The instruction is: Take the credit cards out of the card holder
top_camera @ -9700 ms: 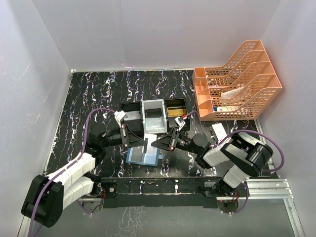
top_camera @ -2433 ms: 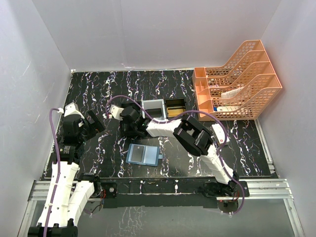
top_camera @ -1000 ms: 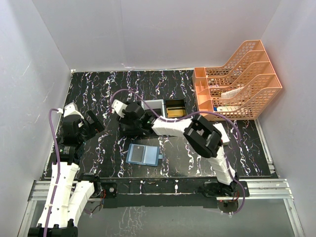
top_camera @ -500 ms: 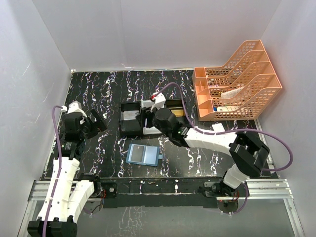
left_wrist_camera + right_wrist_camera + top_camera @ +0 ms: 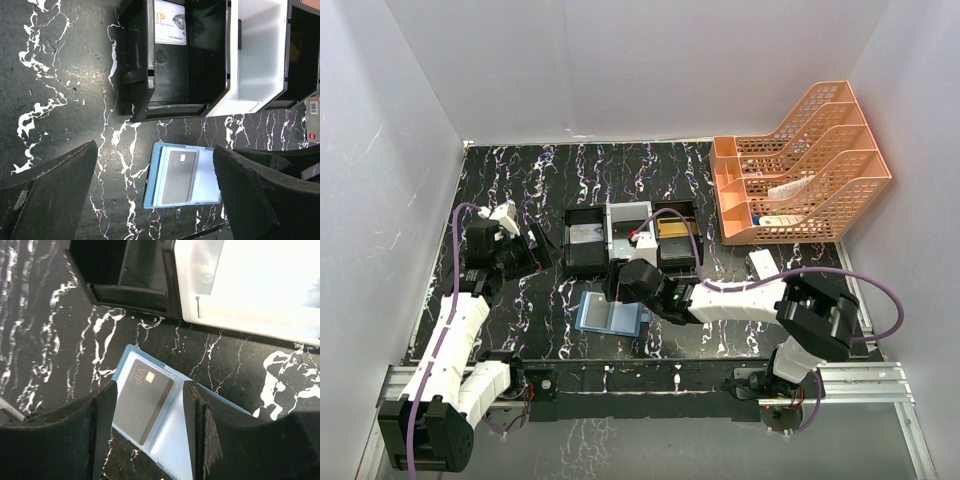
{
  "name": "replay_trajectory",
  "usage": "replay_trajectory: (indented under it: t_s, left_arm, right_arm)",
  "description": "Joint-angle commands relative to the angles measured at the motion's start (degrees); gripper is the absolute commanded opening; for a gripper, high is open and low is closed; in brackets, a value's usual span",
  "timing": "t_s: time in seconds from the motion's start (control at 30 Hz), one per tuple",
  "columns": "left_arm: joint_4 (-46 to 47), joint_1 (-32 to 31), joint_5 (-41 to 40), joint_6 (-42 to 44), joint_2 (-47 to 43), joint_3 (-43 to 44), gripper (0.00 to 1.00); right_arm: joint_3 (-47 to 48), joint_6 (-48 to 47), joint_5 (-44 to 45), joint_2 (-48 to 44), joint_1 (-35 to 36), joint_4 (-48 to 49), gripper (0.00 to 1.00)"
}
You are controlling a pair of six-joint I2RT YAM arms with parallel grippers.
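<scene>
right gripper [image 5: 148,395] hovers with jaws apart and empty, straddling the dark card [image 5: 176,176] in the open card holder [image 5: 206,177] just in front of the tray [image 5: 140,95], likely lining up the pull; left gripper [image 5: 154,148] sits wide open, clear of it.

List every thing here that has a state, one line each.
card holder: open, lying flat on the table.
dark card: in the card holder, not gripped.
silver-grey card: out, in the tray's left black compartment.
gold card: out, in the tray's right black compartment.
right gripper: open, over the dark card.
left gripper: open, empty.
</scene>
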Motion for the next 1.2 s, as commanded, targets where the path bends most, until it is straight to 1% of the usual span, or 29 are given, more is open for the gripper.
replay_trajectory:
  t_s: [0.0, 0.17, 0.27, 0.37, 0.5, 0.67, 0.8, 1.07, 1.17]
  left_arm:
    - [1.3, 0.3, 2.2, 1.0, -0.6, 0.2, 0.99]
    - [0.4, 0.3, 0.6, 0.8, -0.8, 0.5, 0.99]
    - [0.3, 0.3, -0.3, 0.6, -1.0, 0.5, 0.99]
    - [0.3, 0.2, -0.4, 0.6, -1.0, 0.6, 0.99]
    - [0.5, 0.2, -0.3, 0.6, -1.0, 0.5, 0.99]
    - [0.6, 0.3, -0.4, 0.5, -0.8, 0.5, 0.99]
    - [0.1, 0.3, -1.2, 0.4, -0.7, 0.7, 0.99]
    - [-0.5, 0.3, -1.1, 0.1, -0.7, 0.5, 0.99]
    - [-0.3, 0.3, 0.0, 0.0, -0.7, 0.1, 0.99]
  right_arm:
    - [5.4, 5.3, 5.6, 4.8, 1.6, -4.5, 0.53]
    - [11.3, 5.9, 7.4, 11.7, 3.1, -10.3, 0.53]
    - [14.5, 6.6, 10.4, 14.6, 4.1, -14.5, 0.53]
    - [16.8, 6.5, 13.3, 15.9, 5.1, -17.4, 0.52]
    - [18.5, 6.1, 14.6, 16.5, 6.0, -18.9, 0.51]
    - [22.2, 8.3, 16.0, 18.6, 6.9, -24.2, 0.50]
    - [22.7, 11.0, 15.0, 20.0, 7.3, -25.2, 0.51]
    - [23.5, 15.0, 17.1, 23.9, 7.3, -30.6, 0.52]
    - [23.3, 14.6, 16.2, 25.0, 7.3, -30.6, 0.47]
